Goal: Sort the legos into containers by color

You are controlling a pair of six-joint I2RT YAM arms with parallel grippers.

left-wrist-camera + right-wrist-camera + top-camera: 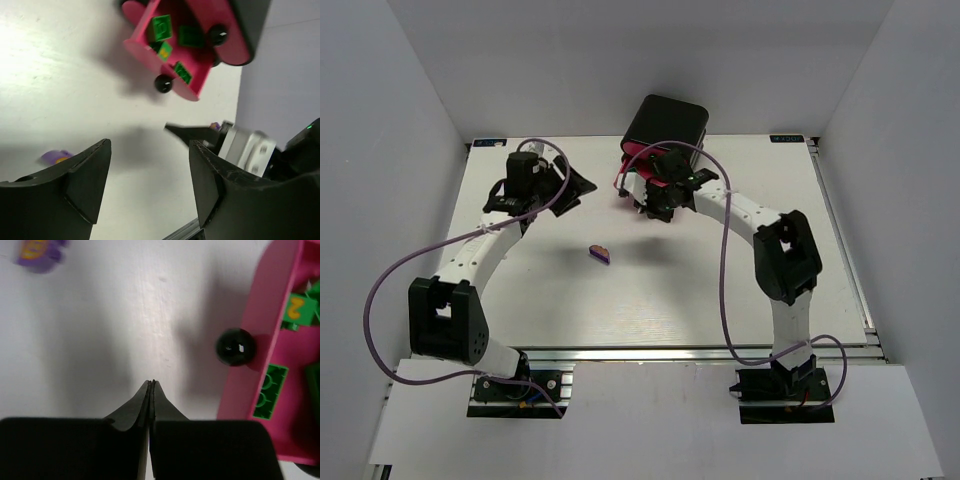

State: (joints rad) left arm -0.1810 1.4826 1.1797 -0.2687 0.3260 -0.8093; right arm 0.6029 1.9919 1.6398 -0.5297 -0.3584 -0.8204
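Observation:
A pink drawer (141,51) with a black knob (163,83) stands pulled out of the black box (665,120) at the back of the table. Several green legos (161,27) lie inside it. In the right wrist view the same drawer (260,315) holds green legos (267,391). A purple lego (599,253) lies alone on the white table, also seen as the purple lego (37,252) and the purple lego (56,157). My right gripper (151,382) is shut and empty, just left of the drawer's knob (235,346). My left gripper (150,145) hangs open over bare table, holding nothing.
The two grippers are close together in front of the box, with the right gripper (655,208) beside the drawer and the left gripper (570,185) to its left. White walls enclose the table on three sides. Purple cables loop off both arms.

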